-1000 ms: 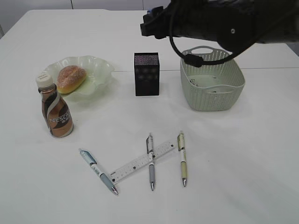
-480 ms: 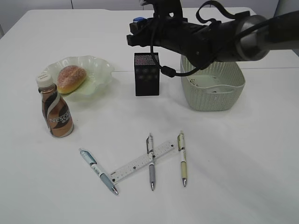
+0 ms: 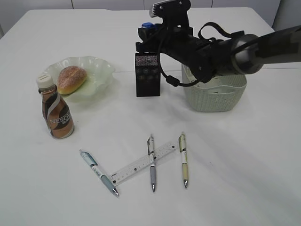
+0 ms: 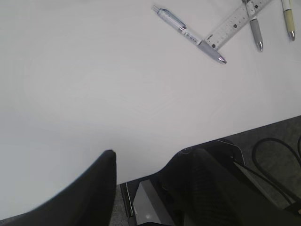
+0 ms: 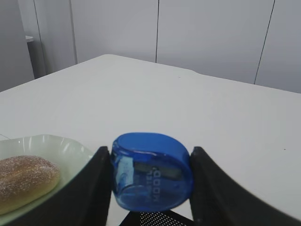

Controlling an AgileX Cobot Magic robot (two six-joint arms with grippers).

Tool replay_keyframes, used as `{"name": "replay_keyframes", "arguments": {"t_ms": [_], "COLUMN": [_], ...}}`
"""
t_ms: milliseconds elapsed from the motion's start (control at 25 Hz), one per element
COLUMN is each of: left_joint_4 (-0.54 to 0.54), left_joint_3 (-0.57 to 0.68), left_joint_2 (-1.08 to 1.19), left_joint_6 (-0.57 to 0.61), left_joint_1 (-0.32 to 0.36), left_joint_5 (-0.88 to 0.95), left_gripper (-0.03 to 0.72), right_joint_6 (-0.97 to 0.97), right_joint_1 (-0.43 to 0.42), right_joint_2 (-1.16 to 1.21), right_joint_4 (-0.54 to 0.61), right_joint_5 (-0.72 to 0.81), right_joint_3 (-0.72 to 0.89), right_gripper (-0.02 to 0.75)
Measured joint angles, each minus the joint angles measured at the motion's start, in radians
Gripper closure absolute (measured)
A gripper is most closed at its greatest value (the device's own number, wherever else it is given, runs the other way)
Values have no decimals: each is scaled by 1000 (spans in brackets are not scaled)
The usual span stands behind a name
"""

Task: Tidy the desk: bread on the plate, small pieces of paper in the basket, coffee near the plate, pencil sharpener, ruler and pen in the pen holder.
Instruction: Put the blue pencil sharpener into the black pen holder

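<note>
Your right gripper (image 5: 150, 183) clamps the blue pencil sharpener (image 5: 151, 170) just above the pen holder (image 3: 147, 74) (at its 12 o'clock rim), so releasing off-centre could bounce it onto the worktop (image 3: 225, 165).

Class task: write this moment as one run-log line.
right tool: shut on blue plastic pencil sharpener | position: above black mesh pen holder | left tool: open, idle | three pens and ruler: on table

White table (image 3: 244, 155), grey floor (image 4: 282, 132).
</note>
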Motion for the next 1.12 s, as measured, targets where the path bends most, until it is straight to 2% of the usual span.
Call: {"name": "replay_keyframes", "arguments": {"t_ms": [560,1120], "left_joint_4": [2,2], "left_joint_3": [0,0], "left_joint_2": [0,0], "left_joint_6": [0,0], "left_joint_1": [0,0], "left_joint_5": [0,0], "left_gripper": [309,324], "right_joint_6": [0,0], "right_joint_1": [-11,-13], "right_joint_2": [98,164], "right_joint_4": [19,38], "right_joint_5": [-97,-68], "right_joint_3": [-13,-115], "right_gripper": [381,381]}}
